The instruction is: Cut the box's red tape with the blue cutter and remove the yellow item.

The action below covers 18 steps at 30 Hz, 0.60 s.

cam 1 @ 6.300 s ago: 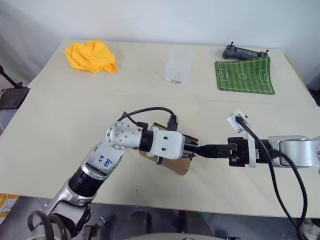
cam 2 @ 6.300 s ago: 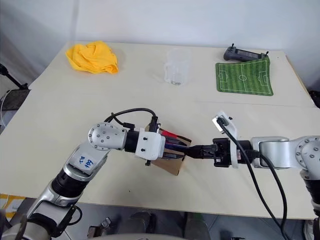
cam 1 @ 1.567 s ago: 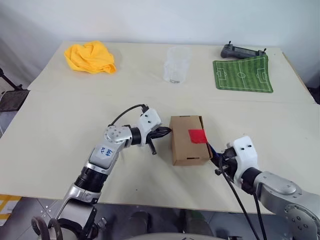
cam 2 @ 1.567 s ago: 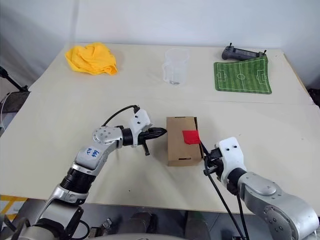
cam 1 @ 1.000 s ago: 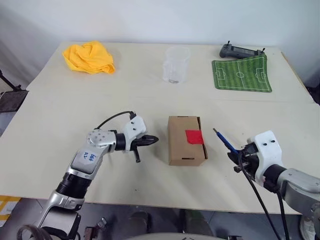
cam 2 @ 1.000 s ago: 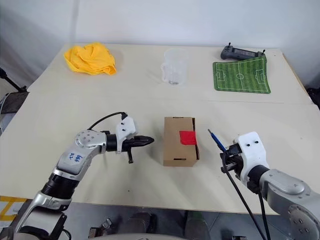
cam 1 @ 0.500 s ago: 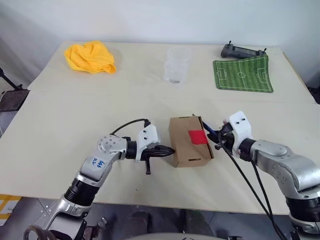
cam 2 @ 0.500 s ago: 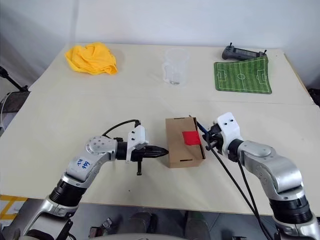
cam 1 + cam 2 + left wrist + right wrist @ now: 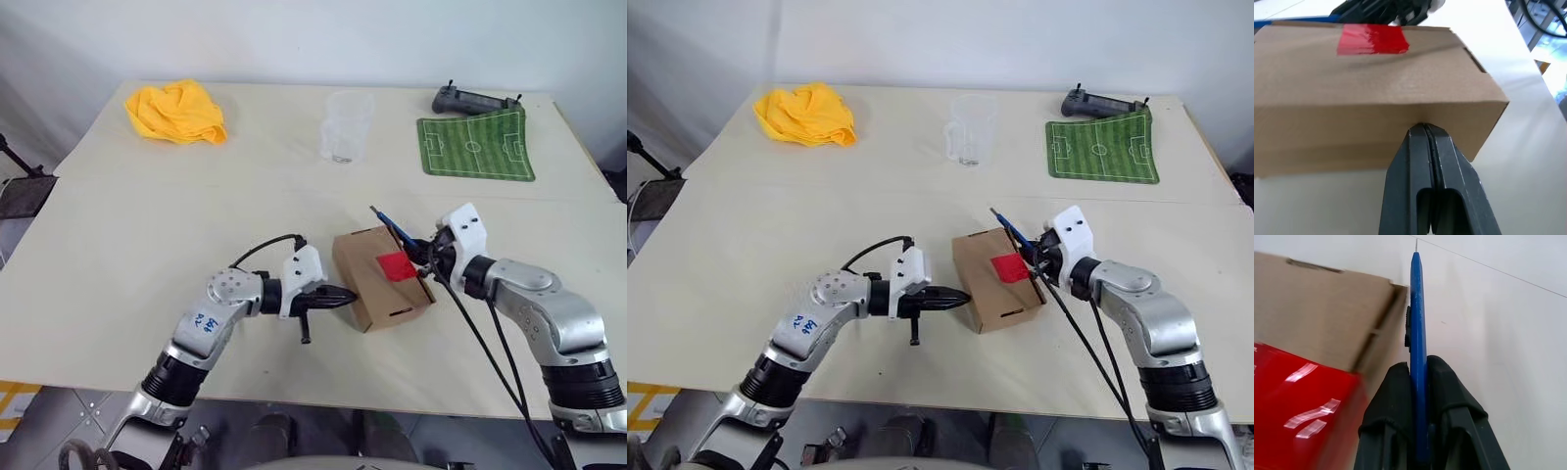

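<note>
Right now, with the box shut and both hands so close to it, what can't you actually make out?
- Yellow item: the closed box hides whatever is inside, in both eye views.
- Red tape: whether it is cut yet; the right hand crowds its edge, and the right wrist view blurs it.
- Blue cutter: its lower end is buried between the right hand's fingers.
- Left hand: whether its shut tips touch the box.

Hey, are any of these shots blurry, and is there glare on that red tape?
Right wrist view: the small red tape patch is smeared out of focus close to the lens, with white glare streaks; the slim blue cutter looks sharp. Left wrist view: the brown cardboard box is fairly crisp, with tape sheen faint. Head views: even lighting, soft shadows.
</note>
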{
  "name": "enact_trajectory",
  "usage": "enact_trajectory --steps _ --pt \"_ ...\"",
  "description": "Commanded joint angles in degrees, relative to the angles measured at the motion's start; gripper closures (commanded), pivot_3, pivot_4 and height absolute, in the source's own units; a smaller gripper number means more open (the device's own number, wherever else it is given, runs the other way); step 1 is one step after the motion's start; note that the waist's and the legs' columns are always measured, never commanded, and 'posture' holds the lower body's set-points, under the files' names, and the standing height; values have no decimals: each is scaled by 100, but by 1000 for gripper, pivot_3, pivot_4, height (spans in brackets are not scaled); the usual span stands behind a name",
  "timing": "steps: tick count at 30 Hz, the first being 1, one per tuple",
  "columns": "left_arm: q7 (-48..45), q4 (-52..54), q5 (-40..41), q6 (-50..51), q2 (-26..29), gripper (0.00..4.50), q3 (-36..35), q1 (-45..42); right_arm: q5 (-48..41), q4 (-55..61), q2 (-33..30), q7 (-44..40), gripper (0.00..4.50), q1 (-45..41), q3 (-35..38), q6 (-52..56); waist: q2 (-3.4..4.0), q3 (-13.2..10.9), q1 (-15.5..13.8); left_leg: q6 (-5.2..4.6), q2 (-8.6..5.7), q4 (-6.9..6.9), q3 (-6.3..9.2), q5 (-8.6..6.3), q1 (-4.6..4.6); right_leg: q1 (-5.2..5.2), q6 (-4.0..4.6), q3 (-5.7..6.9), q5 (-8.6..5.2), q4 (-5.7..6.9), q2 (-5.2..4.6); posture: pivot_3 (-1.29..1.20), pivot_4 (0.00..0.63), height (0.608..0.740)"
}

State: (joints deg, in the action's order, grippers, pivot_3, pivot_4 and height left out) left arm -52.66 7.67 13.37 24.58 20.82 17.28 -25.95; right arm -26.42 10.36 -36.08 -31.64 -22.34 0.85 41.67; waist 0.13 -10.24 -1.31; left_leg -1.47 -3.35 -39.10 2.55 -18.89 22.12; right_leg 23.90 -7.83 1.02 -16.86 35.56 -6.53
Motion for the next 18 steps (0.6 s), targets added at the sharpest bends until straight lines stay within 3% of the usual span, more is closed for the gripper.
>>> enact_trajectory --steps 1,5,8,12,16,18 --pt "18 -25 -26 -180 -84 4500 89 44 86 -110 98 -121 4320 -166 95 -296 0 0 0 0 0 0 0 0 0 0 0 1 0 0 0 0 150 740" --pt "-84 128 -7 -274 176 4500 -62 147 205 -179 41 -174 4320 -184 259 -507 0 0 3 1 0 -1 -1 0 0 1 0 0 0 1 0 0 150 740" --pt "-866 230 360 -503 993 4500 -542 341 33 385 -534 -369 4320 74 803 -219 1 0 4 4 3 1 0 1 6 10 0 -1 0 2 0 0 150 740" --pt "-1827 -240 870 -629 1831 4500 -1120 96 -918 1415 -1231 -431 4320 392 1864 1178 4 -2 -16 5 6 3 3 1 15 18 6 0 -3 1 -4 0 150 740" --pt "-2101 -851 1052 -725 1742 4500 -1319 -642 -1809 2139 -1688 -328 4320 498 2683 2509 4 -2 -38 3 5 -2 28 1 4 -19 5 -6 -2 -27 -13 0 150 740" --pt "-2146 -1309 1002 -943 1394 4500 -1231 -1175 -2445 2460 -1896 -177 4320 336 3144 3548 4 -2 -45 1 3 -2 33 0 4 -26 0 -9 1 -47 -13 0 150 740"
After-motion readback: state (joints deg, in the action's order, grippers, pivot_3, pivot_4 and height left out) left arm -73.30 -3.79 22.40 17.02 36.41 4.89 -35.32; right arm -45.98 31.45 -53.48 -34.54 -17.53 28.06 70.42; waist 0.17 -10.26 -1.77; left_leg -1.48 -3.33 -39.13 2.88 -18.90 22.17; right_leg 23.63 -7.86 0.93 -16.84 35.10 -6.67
